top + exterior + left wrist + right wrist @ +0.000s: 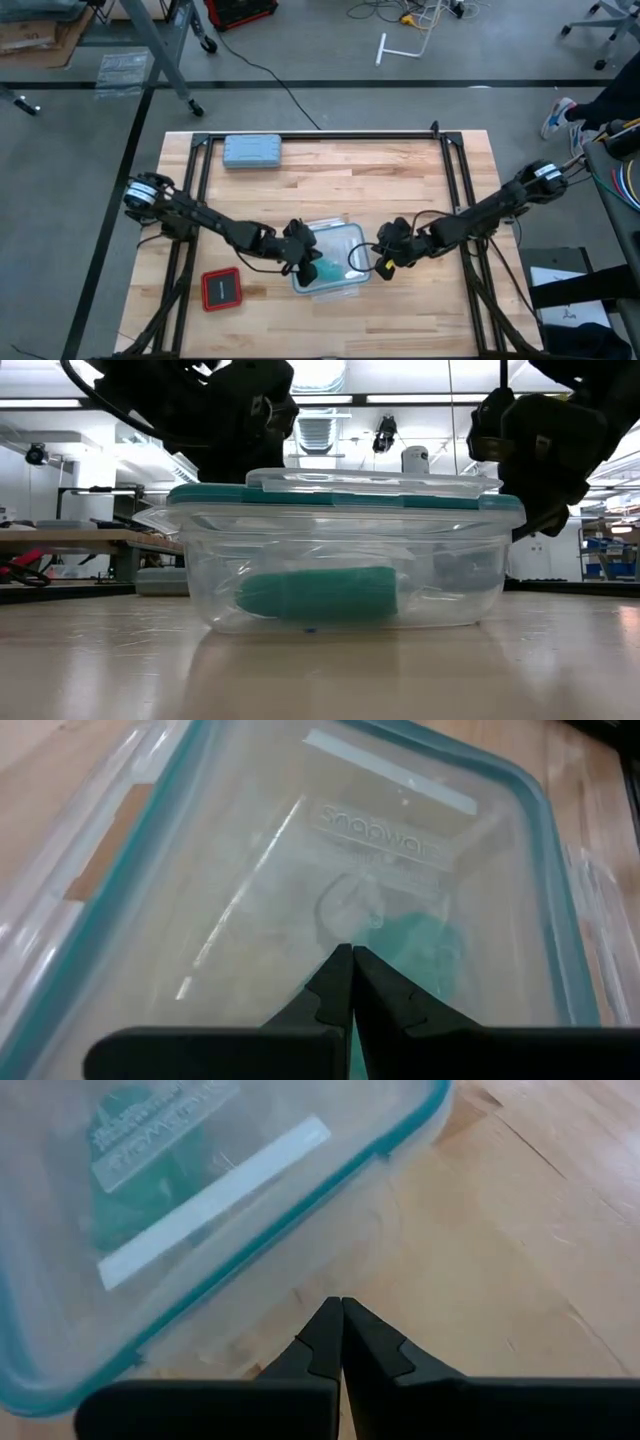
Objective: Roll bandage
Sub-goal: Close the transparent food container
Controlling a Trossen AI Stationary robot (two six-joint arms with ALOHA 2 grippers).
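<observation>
A clear box (328,260) with a teal-rimmed lid (340,495) stands on the wooden table near its front edge. Inside it the teal-green bandage (320,595), rolled into a short cylinder, lies on its side on the box's floor. It also shows through the lid in the left wrist view (430,950). My left gripper (352,952) is shut, its tips over the middle of the lid. My right gripper (340,1302) is shut beside the box's right rim (300,1195), fingers pointing down at the table. My left gripper comes at the lid's middle (345,910) from above and from the table's left, fingers shut. I cannot tell whether the tips touch the lid. My right gripper has its shut tips close to the side flap of the lid (250,1330). I cannot tell whether they touch it.
A grey-blue hard case (252,151) lies at the table's far left. A small red-and-black square thing (221,289) lies at the near left. Black frame rails (320,137) run along the far edge and both sides. Bare wood lies between the box and the far rail.
</observation>
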